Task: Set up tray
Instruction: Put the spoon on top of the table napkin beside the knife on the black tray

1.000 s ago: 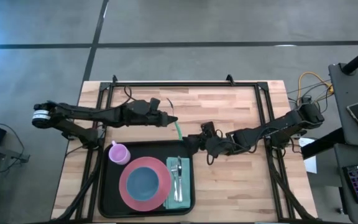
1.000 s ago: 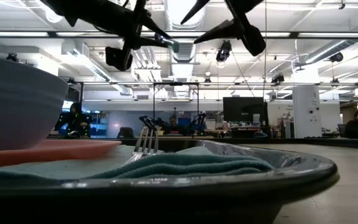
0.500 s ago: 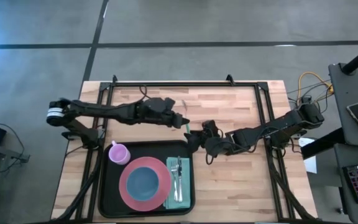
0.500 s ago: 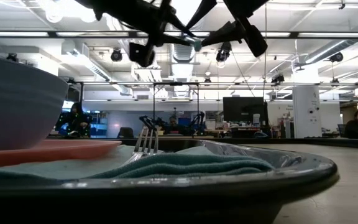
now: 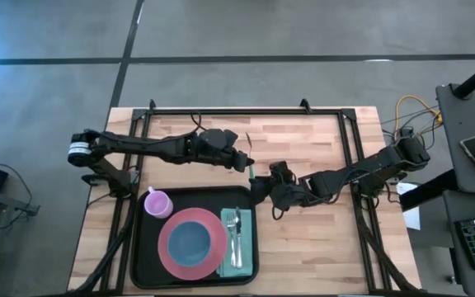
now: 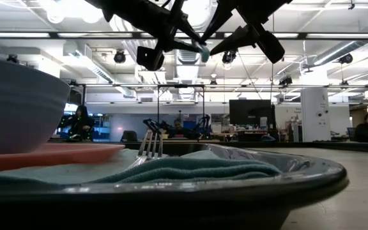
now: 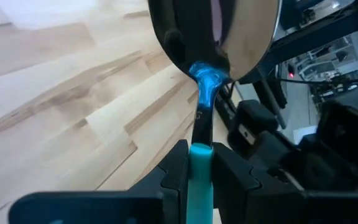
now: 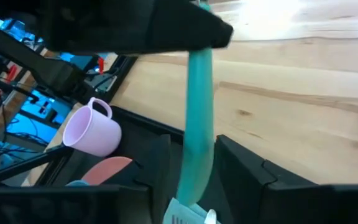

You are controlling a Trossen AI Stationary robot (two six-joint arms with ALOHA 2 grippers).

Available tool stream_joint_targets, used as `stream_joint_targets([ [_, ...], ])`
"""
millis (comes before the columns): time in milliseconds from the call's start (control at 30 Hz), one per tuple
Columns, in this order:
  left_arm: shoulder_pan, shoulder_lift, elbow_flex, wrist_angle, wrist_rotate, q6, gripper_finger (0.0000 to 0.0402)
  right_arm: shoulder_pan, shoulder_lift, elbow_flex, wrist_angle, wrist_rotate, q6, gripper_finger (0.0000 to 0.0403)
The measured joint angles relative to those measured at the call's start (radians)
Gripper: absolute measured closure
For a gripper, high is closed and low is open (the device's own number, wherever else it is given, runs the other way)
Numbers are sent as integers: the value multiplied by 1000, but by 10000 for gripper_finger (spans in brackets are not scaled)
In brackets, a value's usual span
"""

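A spoon (image 5: 252,171) with a teal handle and a metal bowl (image 7: 213,37) is held in the air above the table, just beyond the far right corner of the black tray (image 5: 138,247). My left gripper (image 5: 246,159) is shut on its handle. My right gripper (image 5: 259,184) is open, and its fingers (image 8: 160,165) stand on either side of the teal handle (image 8: 197,112) without plainly touching it. On the tray rest a pink plate with a grey-blue bowl (image 5: 192,242), a pink mug (image 5: 157,203) and a fork (image 5: 232,231) on a teal napkin. My left gripper pinches the spoon's teal handle (image 7: 201,155) between its two fingers, which lie across the handle. The spoon sticks out past the fingertips toward my right gripper, bowl end away from me. It is lifted clear of the table and tray.
Bare wooden table (image 5: 303,140) lies to the far side and to the right of the tray. A black metal frame (image 5: 246,113) runs along the table's far edge and sides. Cables and equipment sit beyond the right edge.
My left gripper has carried the spoon toward the table's right and near side, toward my right gripper. The teal handle now lies between my right gripper's fingers. My right arm has stayed almost still.
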Motion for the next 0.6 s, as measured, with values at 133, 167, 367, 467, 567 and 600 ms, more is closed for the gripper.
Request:
stream_joint_targets([
  [133,0,5,-1,0,0,-1,366,0,0,0,-1,-5,10,312],
  [167,0,5,0,1,0,-1,366,-1,0,0,-2,-10,24,314],
  [367,0,5,0,7,0,-1,366,-8,2,0,-8,-36,36,305],
  [467,0,5,0,7,0,-2,366,-8,3,0,-9,-36,36,294],
  [567,-1,5,0,7,0,-5,366,-8,3,0,-8,-36,32,284],
  [600,-1,5,1,7,1,-7,366,-8,3,0,-9,-36,30,281],
])
